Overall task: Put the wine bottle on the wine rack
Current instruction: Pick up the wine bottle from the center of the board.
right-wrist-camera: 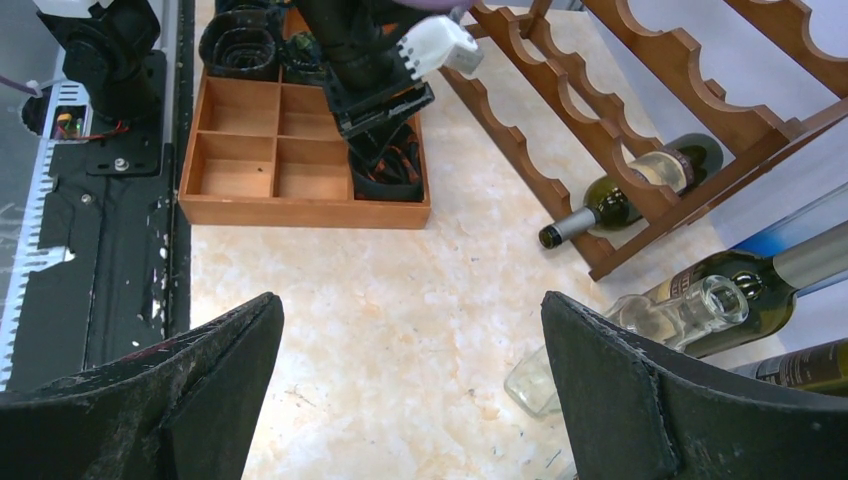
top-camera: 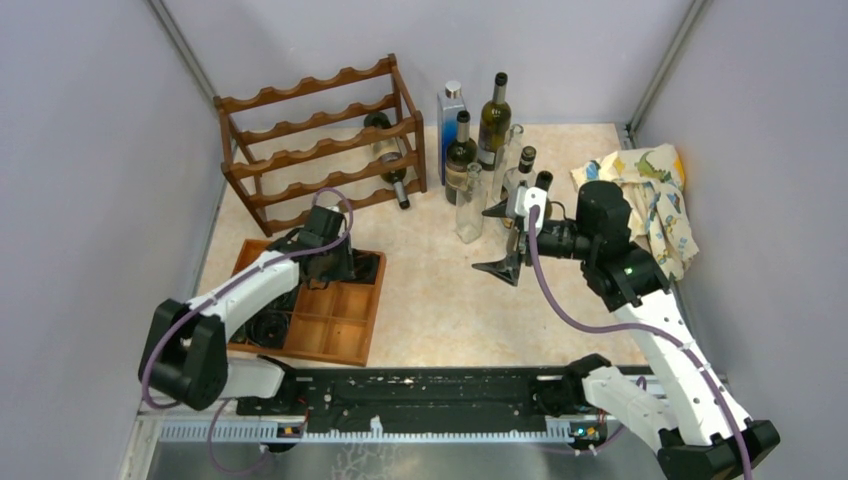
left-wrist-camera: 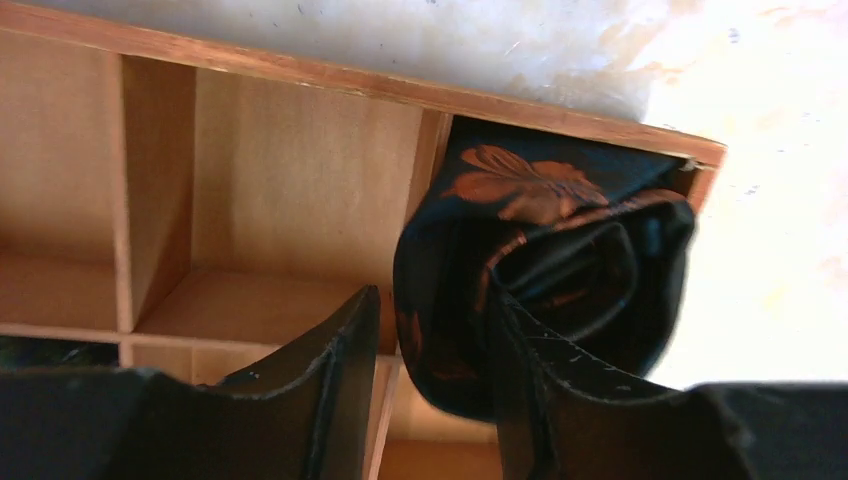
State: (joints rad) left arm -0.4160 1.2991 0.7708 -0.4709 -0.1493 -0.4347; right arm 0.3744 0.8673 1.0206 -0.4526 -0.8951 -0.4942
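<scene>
While the right gripper (top-camera: 497, 240) gapes, wine bottles (top-camera: 461, 155) stand just beside.

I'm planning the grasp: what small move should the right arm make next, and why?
Probably nudge the right gripper toward a dark wine bottle until it sits between the jaws. The jaws stand wide open and empty, and the right wrist view shows that bottle off to one side, not centred.
</scene>
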